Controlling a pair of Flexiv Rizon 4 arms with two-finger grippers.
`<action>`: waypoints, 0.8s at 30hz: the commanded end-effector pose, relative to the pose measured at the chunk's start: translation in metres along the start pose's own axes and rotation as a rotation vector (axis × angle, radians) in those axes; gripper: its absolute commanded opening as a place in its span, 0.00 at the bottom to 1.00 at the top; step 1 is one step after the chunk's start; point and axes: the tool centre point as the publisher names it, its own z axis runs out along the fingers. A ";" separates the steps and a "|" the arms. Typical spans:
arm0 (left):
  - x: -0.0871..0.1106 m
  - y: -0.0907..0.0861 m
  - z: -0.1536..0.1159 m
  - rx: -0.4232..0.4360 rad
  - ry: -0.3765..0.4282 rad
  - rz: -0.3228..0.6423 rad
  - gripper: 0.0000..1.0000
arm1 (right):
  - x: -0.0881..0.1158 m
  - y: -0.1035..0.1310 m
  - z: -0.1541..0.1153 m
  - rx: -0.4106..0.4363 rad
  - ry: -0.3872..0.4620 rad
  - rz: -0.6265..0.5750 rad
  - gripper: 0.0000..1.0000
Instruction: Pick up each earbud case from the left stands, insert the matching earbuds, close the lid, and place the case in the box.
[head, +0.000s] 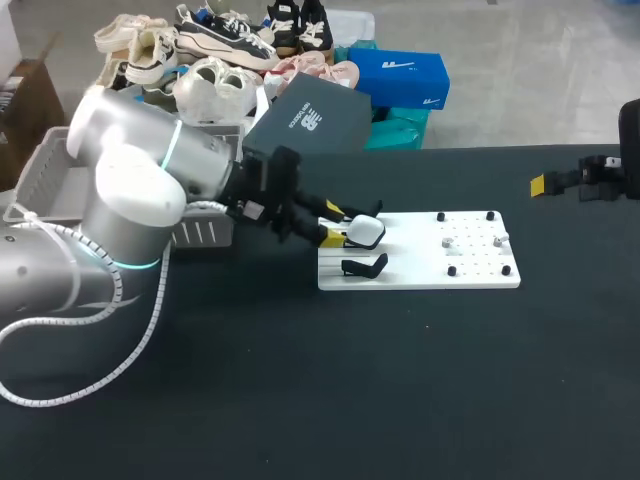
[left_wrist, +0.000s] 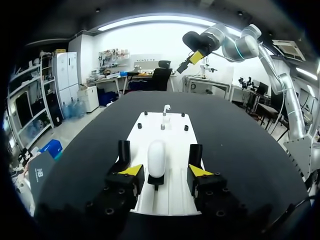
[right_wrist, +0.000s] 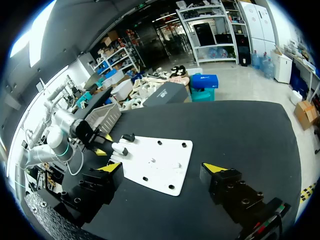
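One smooth, rounded white case (left_wrist: 156, 158) is sitting on a flat white board (left_wrist: 176, 150), untouched between the left gripper's (left_wrist: 165, 170) open fingers, a hooked black stand (head: 365, 266) beside it. The right gripper (right_wrist: 163, 168) is hanging open, empty, well apart.

Glossy white plastic earbud case (left_wrist: 156, 158), matt white board (left_wrist: 175, 147), matt black tabletop (head: 400, 400).

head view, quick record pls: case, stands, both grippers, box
case: white case on a stand at the left end of the board
empty stand: black empty stand beside the case, on its near side
left gripper: left gripper open, one finger on each side of the case, apparently not touching
right gripper: right gripper open, empty, raised past the board's right end
box: grey box at table's left, partly behind left arm
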 end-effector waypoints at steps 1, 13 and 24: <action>0.001 0.005 0.005 0.013 -0.002 -0.003 0.56 | 0.000 -0.002 0.000 -0.005 0.000 -0.002 1.00; 0.000 0.008 0.013 0.027 -0.017 -0.011 0.49 | 0.000 -0.002 0.000 -0.005 0.000 -0.002 1.00; -0.004 0.009 0.019 0.036 -0.025 -0.005 0.49 | 0.000 -0.002 0.000 -0.005 0.000 -0.002 1.00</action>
